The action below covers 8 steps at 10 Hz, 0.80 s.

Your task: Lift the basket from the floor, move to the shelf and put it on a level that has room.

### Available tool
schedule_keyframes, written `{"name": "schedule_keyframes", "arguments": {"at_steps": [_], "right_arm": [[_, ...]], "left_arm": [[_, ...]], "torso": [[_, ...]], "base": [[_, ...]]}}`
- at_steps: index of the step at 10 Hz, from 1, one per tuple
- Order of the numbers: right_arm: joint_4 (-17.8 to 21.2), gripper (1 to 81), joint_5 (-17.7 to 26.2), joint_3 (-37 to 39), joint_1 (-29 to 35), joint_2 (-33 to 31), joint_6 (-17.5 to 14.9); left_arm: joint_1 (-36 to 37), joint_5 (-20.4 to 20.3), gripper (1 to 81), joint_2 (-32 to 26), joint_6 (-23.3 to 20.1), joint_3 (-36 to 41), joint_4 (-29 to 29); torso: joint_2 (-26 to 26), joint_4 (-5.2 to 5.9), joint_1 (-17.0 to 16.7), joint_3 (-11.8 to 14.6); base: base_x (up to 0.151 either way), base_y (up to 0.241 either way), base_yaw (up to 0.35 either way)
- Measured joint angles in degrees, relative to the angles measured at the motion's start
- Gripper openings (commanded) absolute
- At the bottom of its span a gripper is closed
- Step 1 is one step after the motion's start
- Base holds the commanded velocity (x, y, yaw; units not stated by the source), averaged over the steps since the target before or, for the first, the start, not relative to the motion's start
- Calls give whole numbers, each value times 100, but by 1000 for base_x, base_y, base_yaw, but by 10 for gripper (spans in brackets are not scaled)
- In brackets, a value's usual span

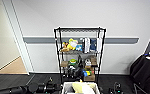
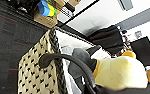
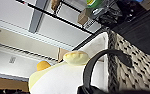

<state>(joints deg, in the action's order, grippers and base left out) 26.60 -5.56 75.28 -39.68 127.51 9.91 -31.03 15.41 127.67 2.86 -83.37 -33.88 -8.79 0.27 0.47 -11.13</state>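
The cream checkered basket [image 1: 81,88] sits low in front of me in the head view, with a yellow plush toy [image 1: 80,87] in it. Its dark rim [image 2: 56,60] and a black loop handle [image 2: 66,58] show close up in the left wrist view, where my left gripper [image 2: 91,90] is shut on that handle. The other handle [image 3: 101,56] arches down into my right gripper [image 3: 87,90], shut on it. The shelf [image 1: 79,53], a black wire rack, stands straight ahead against the wall. Its top level [image 1: 79,29] is bare. Dark carpet floor [image 1: 16,80] lies below; I cannot tell whether the basket touches it.
Plush toys and white books [image 1: 81,45] fill the second tier, and boxes and small items [image 1: 87,72] fill the lower ones. A dark covered object [image 1: 144,72] stands at the right. A doorway with tan wooden flooring [image 1: 12,67] opens at the left.
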Motion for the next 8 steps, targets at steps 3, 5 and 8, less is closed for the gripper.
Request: {"name": "schedule_keyframes", "arguments": {"at_steps": [3,5,8], "right_arm": [[-6,10,5,2,-45,21,-5],[-6,10,-61,-28,-52,-12,-27],[-6,10,-108,-436,-255,-149,-41]], "left_arm": [[-28,0,10,28,-2,2,1],[-12,-37,10,-35,-22,145,4],[-20,-48,10,-276,-116,567,9]], "torso": [[-5,0,-7,2],[-5,0,-9,2],[-5,0,-9,2]], "base": [[86,0,0],[84,0,0],[79,0,0]]}}
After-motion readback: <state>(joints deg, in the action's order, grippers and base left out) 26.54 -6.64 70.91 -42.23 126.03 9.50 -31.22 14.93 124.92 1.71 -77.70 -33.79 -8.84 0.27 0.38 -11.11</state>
